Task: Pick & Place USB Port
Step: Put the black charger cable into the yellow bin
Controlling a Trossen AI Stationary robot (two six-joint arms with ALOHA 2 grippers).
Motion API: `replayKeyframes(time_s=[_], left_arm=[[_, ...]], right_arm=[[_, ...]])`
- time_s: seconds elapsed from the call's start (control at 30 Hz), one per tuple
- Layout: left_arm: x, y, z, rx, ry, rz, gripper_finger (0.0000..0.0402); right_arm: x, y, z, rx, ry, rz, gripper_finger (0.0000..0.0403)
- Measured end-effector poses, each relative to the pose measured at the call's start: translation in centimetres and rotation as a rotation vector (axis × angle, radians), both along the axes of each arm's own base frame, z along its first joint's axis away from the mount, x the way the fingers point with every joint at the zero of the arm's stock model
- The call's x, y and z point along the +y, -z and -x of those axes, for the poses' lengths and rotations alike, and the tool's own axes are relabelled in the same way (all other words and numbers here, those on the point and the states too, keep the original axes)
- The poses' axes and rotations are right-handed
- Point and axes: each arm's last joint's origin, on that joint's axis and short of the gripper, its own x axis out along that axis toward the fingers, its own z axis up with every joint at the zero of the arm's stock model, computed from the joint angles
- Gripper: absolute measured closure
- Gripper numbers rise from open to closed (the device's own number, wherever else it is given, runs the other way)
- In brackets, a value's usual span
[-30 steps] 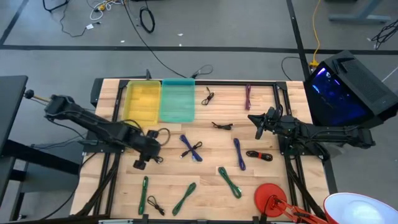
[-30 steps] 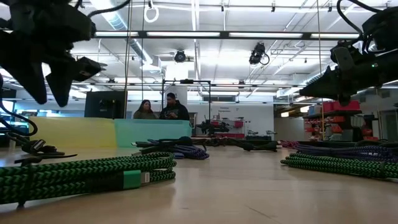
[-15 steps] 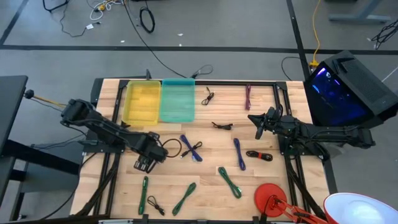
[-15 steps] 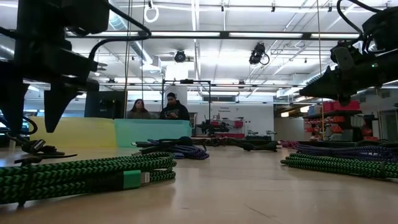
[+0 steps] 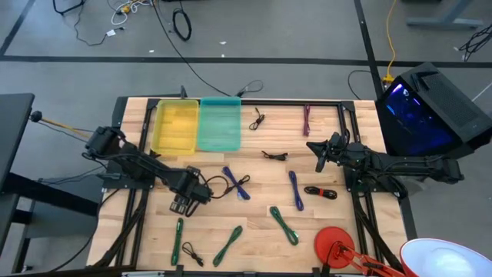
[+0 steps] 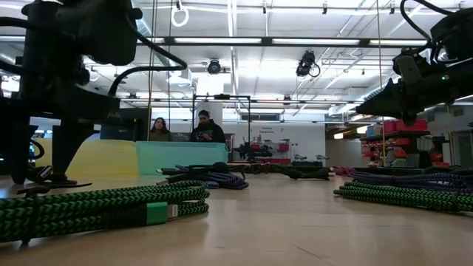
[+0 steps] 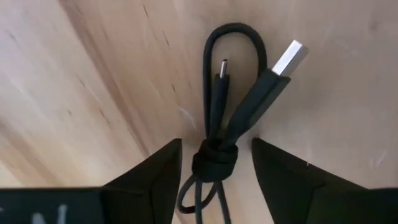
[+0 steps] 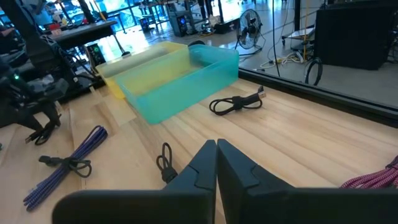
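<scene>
A black USB cable (image 7: 219,155), tied in a bundle, lies flat on the wooden table, its silver USB plug (image 7: 289,57) pointing away from the tie. My left gripper (image 7: 216,180) is open and low over it, one finger on each side of the tied middle, touching nothing. In the low view its fingertips (image 6: 63,166) reach almost to the table beside the cable (image 6: 52,179). In the high view the left gripper (image 5: 184,202) covers the cable. My right gripper (image 5: 317,153) hovers shut over the table's right part, also seen in its wrist view (image 8: 216,155).
A yellow bin (image 5: 175,127) and a teal bin (image 5: 220,125) stand at the far edge. Several other cable bundles are scattered about: blue (image 5: 237,183), green (image 5: 178,235), green (image 5: 283,225), black (image 5: 274,155), red-black (image 5: 320,191). A red object (image 5: 334,242) sits near the right front corner.
My left gripper has moved a little toward the table's right and come down, so its open fingers now straddle the black cable close to the table. The cable has stayed where it was. My right arm has kept still.
</scene>
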Motion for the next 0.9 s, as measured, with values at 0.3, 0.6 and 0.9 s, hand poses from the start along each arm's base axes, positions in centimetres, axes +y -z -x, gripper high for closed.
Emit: replayKeyframes(time_s=[0.3,0.6,0.9], left_arm=[[0.7,-0.1,-0.2,0.005,-0.111,0.029,0.0375],[0.1,-3.4,-2.5,-0.105,-0.139,-0.071,0.0375],[0.4,-11.3,-3.9,-0.311,-0.143,-0.263,0.0375]], right_arm=[[0.0,0.0,0.0,0.0,0.001,0.0,0.0387],[0.0,0.0,0.0,0.016,-0.006,0.022,0.0387],[0.1,0.1,0.0,0.119,-0.094,0.205,0.0387]])
